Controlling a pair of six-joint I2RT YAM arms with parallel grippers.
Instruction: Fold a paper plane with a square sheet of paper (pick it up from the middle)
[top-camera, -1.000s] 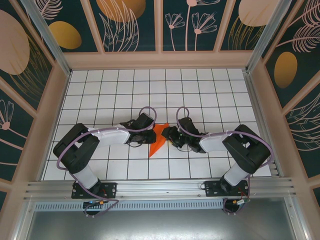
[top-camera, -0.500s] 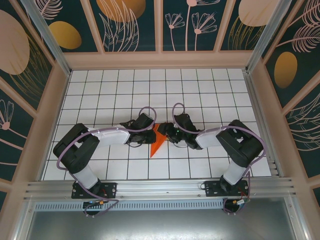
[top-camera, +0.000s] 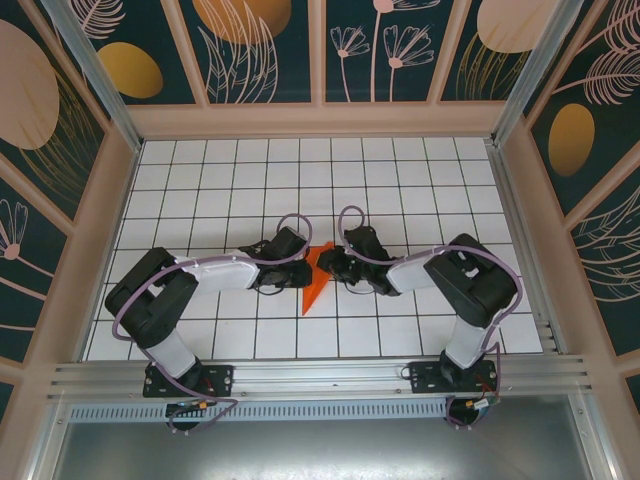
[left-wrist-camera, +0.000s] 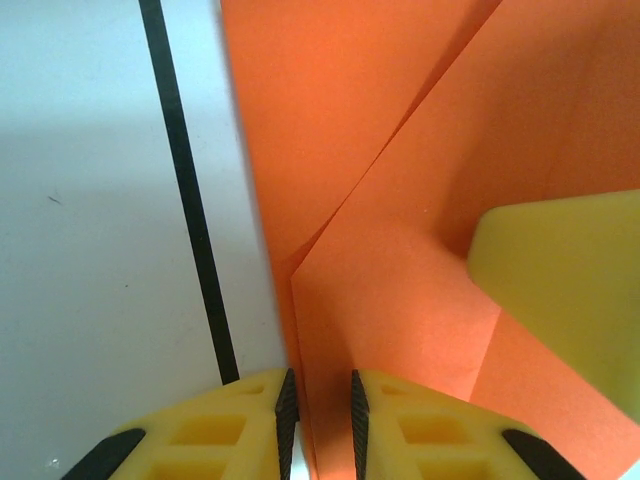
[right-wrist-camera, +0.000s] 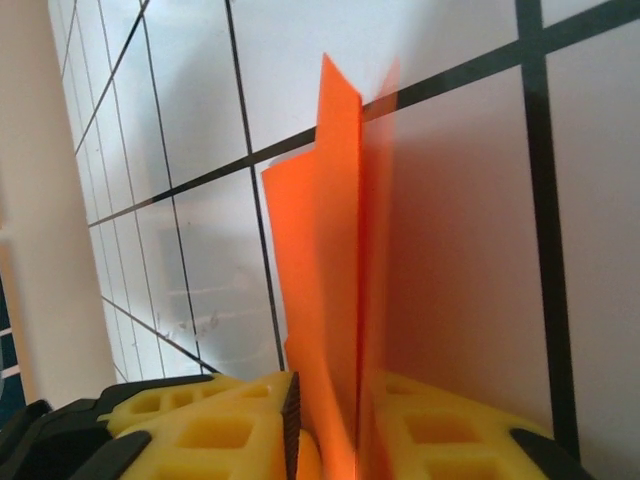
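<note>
The square sheet of paper is bright orange and folded into a narrow pointed shape, its tip toward the near edge of the tiled table. My left gripper meets it from the left, my right gripper from the right. In the left wrist view the creased paper runs down between the nearly closed pads of the left gripper, and a yellow finger of the right gripper presses in from the right. In the right wrist view the paper stands upright, pinched by the right gripper.
The white tiled table with black grid lines is walled by a wooden frame. An aluminium rail runs along the near edge, where both arm bases sit. Both forearms lie low across the middle rows of tiles.
My right gripper has moved left onto the paper and closed on it. The paper looks narrower from above. The left arm has held still.
</note>
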